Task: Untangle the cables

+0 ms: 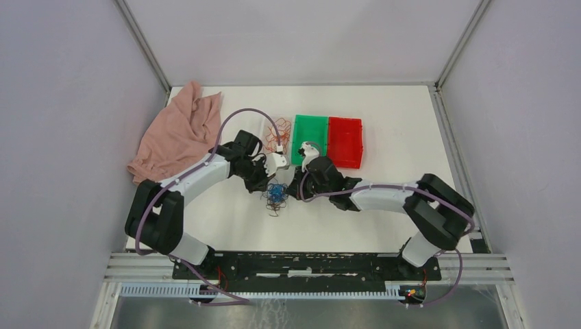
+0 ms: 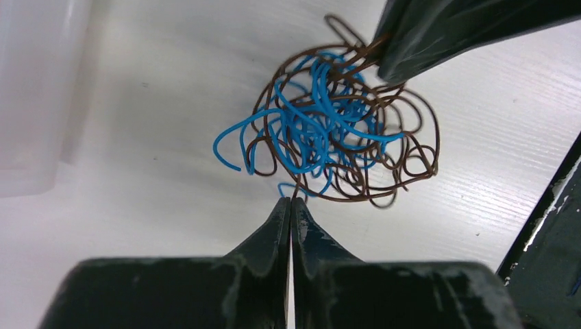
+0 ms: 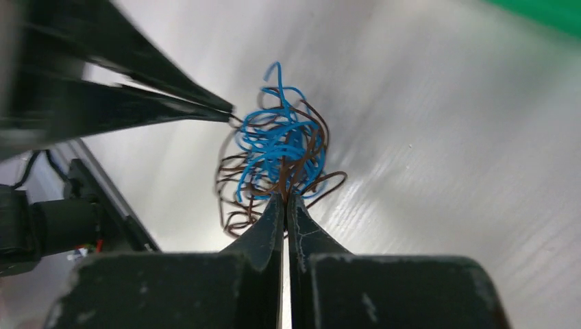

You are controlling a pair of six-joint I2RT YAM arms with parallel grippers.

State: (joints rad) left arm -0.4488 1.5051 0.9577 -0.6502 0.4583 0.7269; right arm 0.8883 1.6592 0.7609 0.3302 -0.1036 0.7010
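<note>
A tangle of blue and brown cables (image 1: 276, 196) lies on the white table between my two grippers. Seen from the left wrist, the left gripper (image 2: 291, 201) is shut at the tangle's (image 2: 336, 137) near edge, with a brown strand running into its tips beside a small blue loop. The right gripper (image 3: 284, 196) is shut on brown strands at the opposite side of the tangle (image 3: 277, 147). Each gripper shows in the other's view: the right fingers (image 2: 425, 38) and the left fingers (image 3: 164, 103). An orange-red cable (image 1: 277, 137) lies apart, farther back.
A green tray (image 1: 312, 122) and a red tray (image 1: 344, 125) sit side by side behind the right gripper. A pink cloth (image 1: 177, 130) is bunched at the back left corner. The black base rail (image 1: 308, 264) runs along the near edge.
</note>
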